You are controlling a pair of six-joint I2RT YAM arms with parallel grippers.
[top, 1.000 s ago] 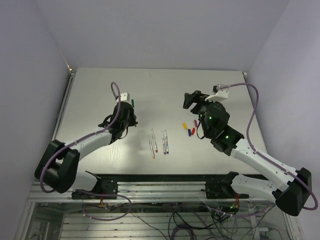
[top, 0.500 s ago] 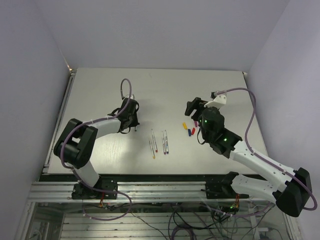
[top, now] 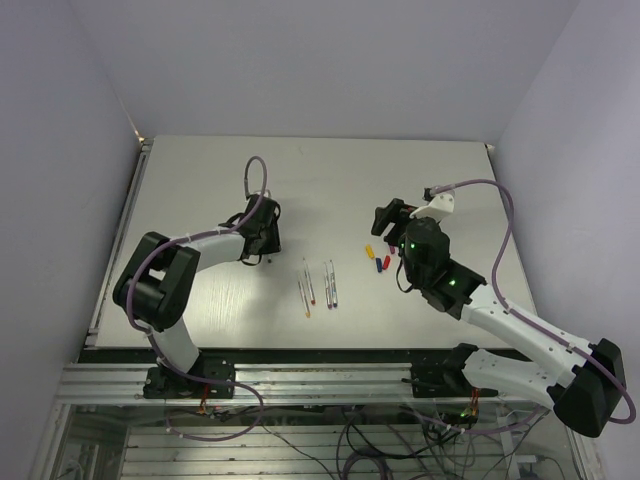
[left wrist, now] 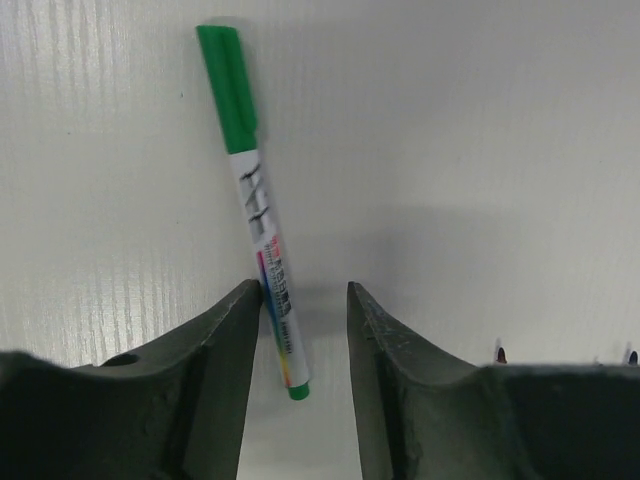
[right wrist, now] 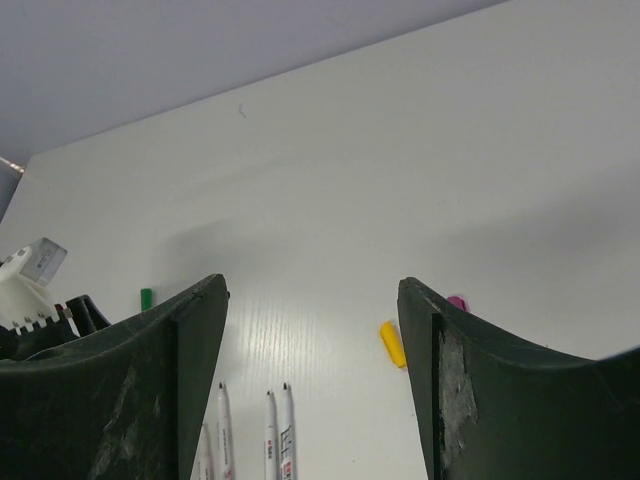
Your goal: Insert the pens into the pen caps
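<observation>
The green pen [left wrist: 262, 205], cap on, is lying flat on the table [left wrist: 480, 150]. Its lower end is sitting between the parted fingers of the left gripper [left wrist: 303, 290] and touching one of them. The right gripper [right wrist: 310, 285] is hovering wide open near the yellow cap [right wrist: 392, 343].

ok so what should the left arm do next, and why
Probably lift the left gripper straight up, clear of the green pen. That pen lies on the table with its green cap on, the jaws apart either side of its lower end, so it looks done; four more pens lie nearby.
</observation>
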